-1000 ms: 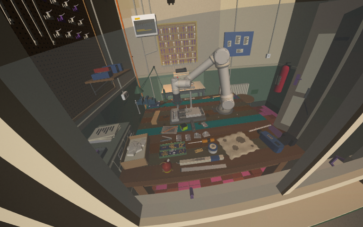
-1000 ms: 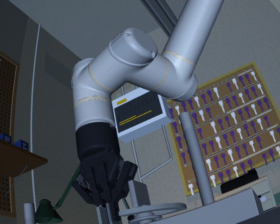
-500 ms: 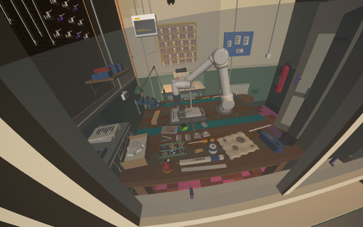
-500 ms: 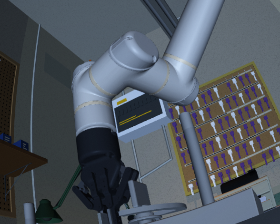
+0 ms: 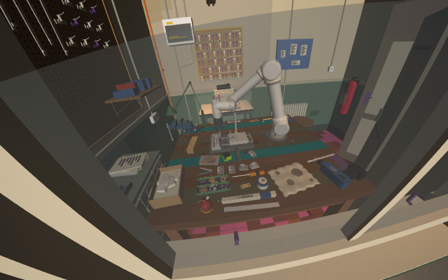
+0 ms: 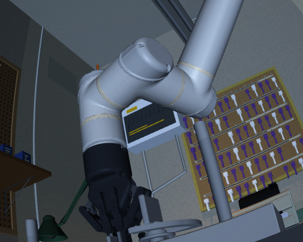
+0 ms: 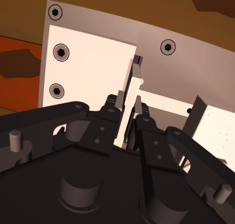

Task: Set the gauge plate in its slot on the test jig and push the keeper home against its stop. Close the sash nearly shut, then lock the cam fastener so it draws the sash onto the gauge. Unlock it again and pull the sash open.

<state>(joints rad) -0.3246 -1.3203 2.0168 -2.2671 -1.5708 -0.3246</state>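
The gauge plate (image 7: 129, 107) is partly hidden by my fingers; it is a thin pale plate seen edge-on, standing upright, and it is held in my closed gripper (image 7: 128, 122) above the test jig (image 5: 231, 140). Below it lies the jig's grey base with a bright plate (image 7: 87, 71) fixed by socket screws on the left and a pale block (image 7: 211, 122) on the right. From the second side camera the gripper (image 6: 112, 224) hangs low beside the round cam fastener (image 6: 164, 225) and an upright post (image 6: 211, 169). The slot itself is hidden by the plate.
The jig's upright post stands close to the right of my wrist. A blue vise (image 5: 181, 125) sits left of the jig and a wooden block (image 5: 192, 144) lies nearer. Small parts, a tape roll (image 5: 262, 181) and a cloth (image 5: 294, 178) cover the bench front.
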